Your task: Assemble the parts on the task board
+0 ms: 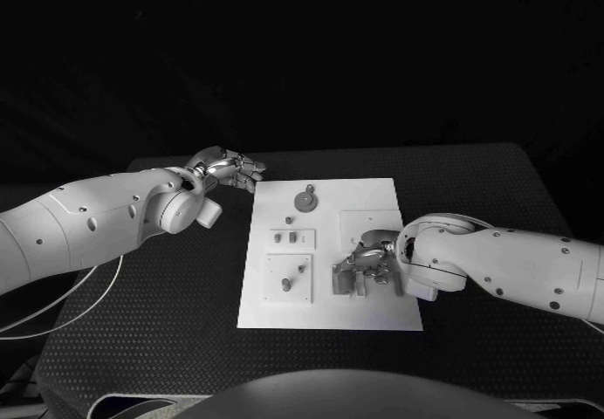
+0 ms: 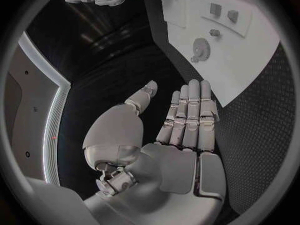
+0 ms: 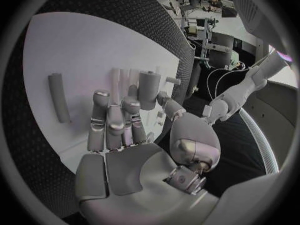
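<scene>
On the black table point(image 1: 478, 175) lies the white task board point(image 1: 378, 301), with small grey parts on it.
A round gear part point(image 1: 306, 202) sits near the far end of the board, and a short rod part point(image 3: 59, 97) lies flat by the right hand point(image 1: 367, 262). That hand is over the board's near right side, its fingers point(image 3: 112, 120) curled around an upright grey part point(image 3: 149, 89). Beside the board's far left corner, off it, the left hand point(image 1: 227, 168) holds nothing, its fingers point(image 2: 190, 115) straight and close together.
</scene>
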`<state>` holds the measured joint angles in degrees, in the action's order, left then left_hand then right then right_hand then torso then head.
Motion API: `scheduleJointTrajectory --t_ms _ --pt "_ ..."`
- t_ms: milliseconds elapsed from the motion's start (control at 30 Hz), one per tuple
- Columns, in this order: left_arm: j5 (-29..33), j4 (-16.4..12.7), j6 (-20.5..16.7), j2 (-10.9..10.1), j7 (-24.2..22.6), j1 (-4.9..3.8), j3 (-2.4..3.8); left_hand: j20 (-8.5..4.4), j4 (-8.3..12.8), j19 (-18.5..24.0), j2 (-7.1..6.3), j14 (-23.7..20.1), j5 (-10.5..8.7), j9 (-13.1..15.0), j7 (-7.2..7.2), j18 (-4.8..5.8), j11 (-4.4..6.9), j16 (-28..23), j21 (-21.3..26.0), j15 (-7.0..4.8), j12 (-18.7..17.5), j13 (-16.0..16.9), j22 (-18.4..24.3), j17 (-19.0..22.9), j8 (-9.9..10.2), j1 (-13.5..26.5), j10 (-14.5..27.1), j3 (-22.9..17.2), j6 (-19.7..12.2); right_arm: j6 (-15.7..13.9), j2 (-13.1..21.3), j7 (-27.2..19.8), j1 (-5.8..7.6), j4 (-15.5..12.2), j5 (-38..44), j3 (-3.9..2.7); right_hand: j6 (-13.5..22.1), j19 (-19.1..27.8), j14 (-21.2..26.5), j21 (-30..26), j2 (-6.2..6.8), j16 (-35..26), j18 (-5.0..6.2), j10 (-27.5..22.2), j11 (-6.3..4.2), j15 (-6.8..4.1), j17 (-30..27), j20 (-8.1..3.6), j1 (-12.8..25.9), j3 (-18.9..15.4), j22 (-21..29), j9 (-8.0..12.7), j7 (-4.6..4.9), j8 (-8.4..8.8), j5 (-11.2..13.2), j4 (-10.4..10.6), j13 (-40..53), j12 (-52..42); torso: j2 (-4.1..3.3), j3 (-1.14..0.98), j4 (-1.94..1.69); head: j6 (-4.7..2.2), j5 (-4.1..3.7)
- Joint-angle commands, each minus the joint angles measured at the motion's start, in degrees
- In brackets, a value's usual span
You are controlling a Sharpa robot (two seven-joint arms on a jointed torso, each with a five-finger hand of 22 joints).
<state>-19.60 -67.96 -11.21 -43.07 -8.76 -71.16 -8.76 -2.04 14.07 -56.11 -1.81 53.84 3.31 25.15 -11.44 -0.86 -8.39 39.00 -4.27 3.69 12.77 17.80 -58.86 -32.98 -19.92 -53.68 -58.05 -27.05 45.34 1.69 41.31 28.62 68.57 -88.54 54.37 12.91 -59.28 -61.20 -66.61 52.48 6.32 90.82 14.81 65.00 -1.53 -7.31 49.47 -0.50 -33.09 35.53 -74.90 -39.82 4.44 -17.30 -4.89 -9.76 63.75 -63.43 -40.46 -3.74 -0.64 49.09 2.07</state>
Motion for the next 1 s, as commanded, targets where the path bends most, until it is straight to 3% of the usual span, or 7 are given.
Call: scheduleJointTrajectory --t_ms 33,333,633,833,1000 --pt "0.28 -0.05 0.77 0.07 -0.24 -0.05 0.05 0.04 -0.44 -0.21 -0.09 0.37 -0.05 -0.09 0.05 -0.31 -0.14 -0.35 0.30 0.00 -0.36 0.10 0.06 -0.10 -0.04 0.51 0.39 0.05 -0.35 0.39 -0.23 -0.22 -0.36 -0.05 0.03 0.19 0.35 0.16 0.45 -0.23 1.15 -0.32 0.19 -0.60 -0.03 0.00 -0.04 -0.11 0.21 0.26 -0.88 -0.10 0.28 0.32 0.34 0.81 -0.01 0.31 -0.01 -0.03 0.01 0.03 0.03" --pt "0.28 -0.08 0.83 0.01 -0.12 -0.05 0.05 0.05 -0.47 -0.21 -0.11 0.37 -0.06 -0.09 0.04 -0.31 -0.14 -0.36 0.29 0.01 -0.37 0.10 0.06 -0.12 -0.04 0.56 0.40 0.07 -0.36 0.24 -0.15 -0.27 -0.37 -0.06 0.03 0.19 0.57 0.14 0.74 -0.23 3.13 -0.42 0.19 -0.82 0.05 0.04 -0.19 -0.16 0.02 1.26 -0.92 -0.26 0.37 0.48 0.38 1.98 0.05 0.31 0.00 -0.04 0.01 0.08 0.20" --pt "0.28 -0.04 0.85 0.02 -0.19 -0.05 0.05 0.05 -0.49 -0.21 -0.11 0.38 -0.06 -0.10 0.04 -0.31 -0.15 -0.38 0.29 0.01 -0.38 0.10 0.07 -0.14 -0.05 0.59 0.41 0.09 -0.37 -0.68 0.60 -3.58 -0.37 -0.76 1.24 0.19 0.58 0.12 0.81 -0.19 3.32 -0.44 0.19 -0.85 0.05 0.05 -0.21 -0.20 -0.57 1.68 -0.96 -0.38 0.37 0.47 0.39 2.07 0.09 0.27 -0.01 -0.02 0.00 0.05 0.18" --pt "0.28 0.05 0.88 0.04 -0.29 -0.05 0.05 0.04 -0.50 -0.21 -0.10 0.38 -0.05 -0.11 0.04 -0.32 -0.14 -0.39 0.29 0.01 -0.38 0.10 0.07 -0.15 -0.05 0.59 0.41 0.08 -0.36 -2.95 3.16 -10.03 0.25 -2.88 1.61 -0.10 1.29 -0.06 0.50 0.05 0.46 -0.55 0.19 -0.71 0.26 0.22 -0.07 -0.17 -4.21 1.13 -1.01 -0.58 0.61 0.82 0.48 -1.73 0.18 0.02 0.03 -0.09 0.07 -0.30 0.09" --pt "0.28 0.27 0.90 0.03 -0.38 -0.04 0.05 0.04 -0.51 -0.21 -0.09 0.38 -0.05 -0.11 0.04 -0.32 -0.14 -0.39 0.29 0.00 -0.38 0.11 0.07 -0.16 -0.06 0.59 0.40 0.08 -0.36 -4.05 5.47 -11.01 1.81 -3.01 1.70 -0.50 2.62 -0.65 -0.99 0.21 -0.27 -0.43 0.19 -0.37 0.64 0.49 1.83 -0.20 -6.63 0.59 -0.93 -0.52 1.04 1.55 0.44 -3.88 0.61 -0.79 0.09 -0.14 0.21 -0.85 -0.33"
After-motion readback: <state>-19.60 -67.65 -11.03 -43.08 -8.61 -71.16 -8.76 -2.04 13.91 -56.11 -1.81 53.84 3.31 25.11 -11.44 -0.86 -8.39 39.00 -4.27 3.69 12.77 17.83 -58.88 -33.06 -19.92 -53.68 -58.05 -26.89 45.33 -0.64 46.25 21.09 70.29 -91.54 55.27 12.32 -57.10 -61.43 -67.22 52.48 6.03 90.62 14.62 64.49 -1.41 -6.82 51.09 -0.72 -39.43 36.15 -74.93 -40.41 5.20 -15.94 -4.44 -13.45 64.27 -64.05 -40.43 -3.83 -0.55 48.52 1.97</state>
